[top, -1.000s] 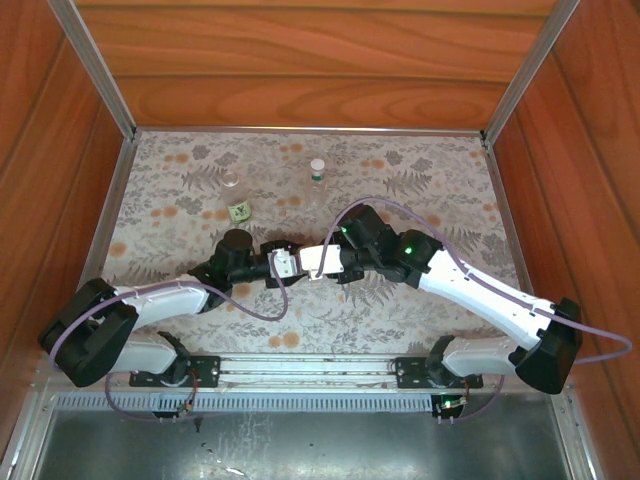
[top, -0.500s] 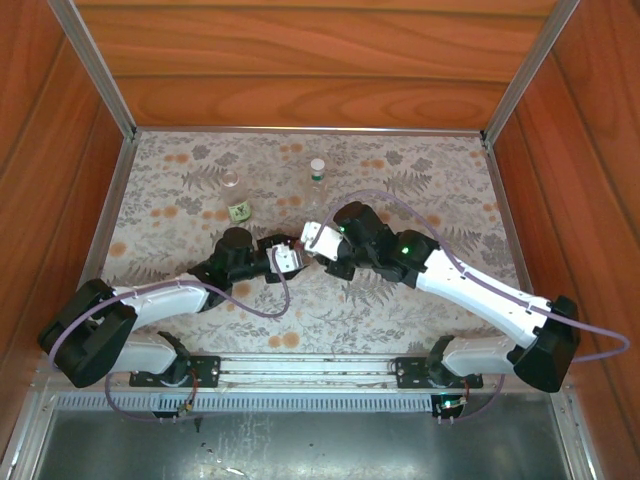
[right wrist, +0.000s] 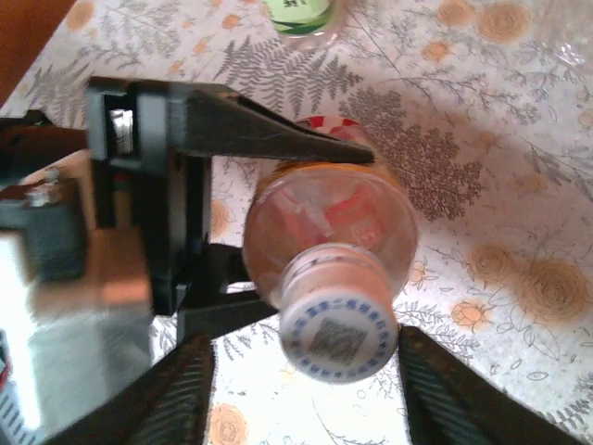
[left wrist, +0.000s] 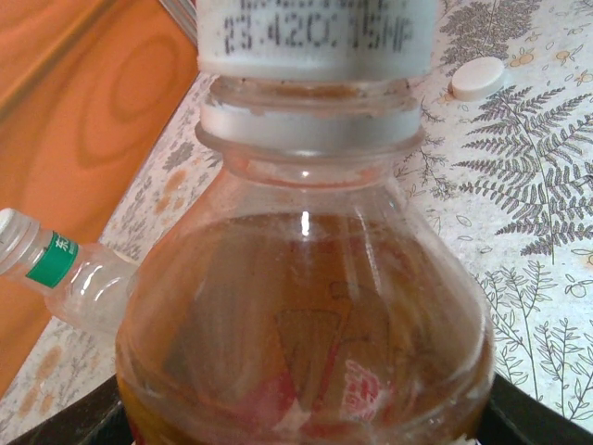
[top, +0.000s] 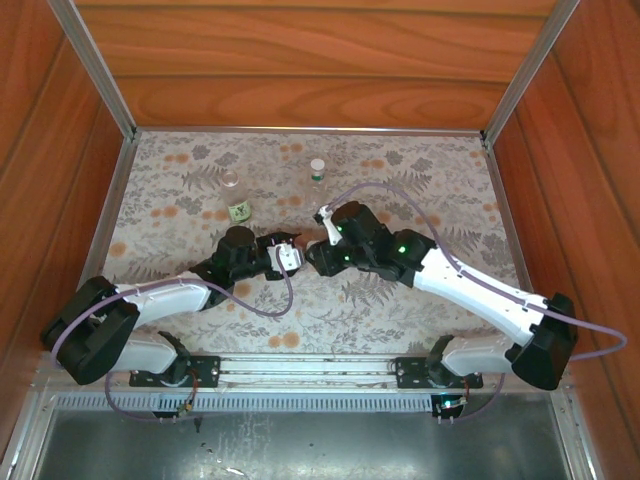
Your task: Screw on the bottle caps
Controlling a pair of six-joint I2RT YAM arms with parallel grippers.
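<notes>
Amber bottle (right wrist: pixel 329 222) clenched at the body by left end effector (top: pixel 287 257). White cap (right wrist: pixel 338 336) sits on its neck; tightness unclear. Right end effector (right wrist: pixel 313 400) released, fingers flanking that cap without touching it.

Beyond the amber bottle: green-label bottle (top: pixel 317 172) capped, second bottle (top: pixel 233 182) apparently open, loose cap (left wrist: pixel 478 78) on bench (top: pixel 450 180).

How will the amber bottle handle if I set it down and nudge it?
The amber bottle holds liquid up to its shoulder, so probably heavy for its size and steady upright. Its clear wall looks smooth: likely slippery. On its side, the round body would probably roll.
</notes>
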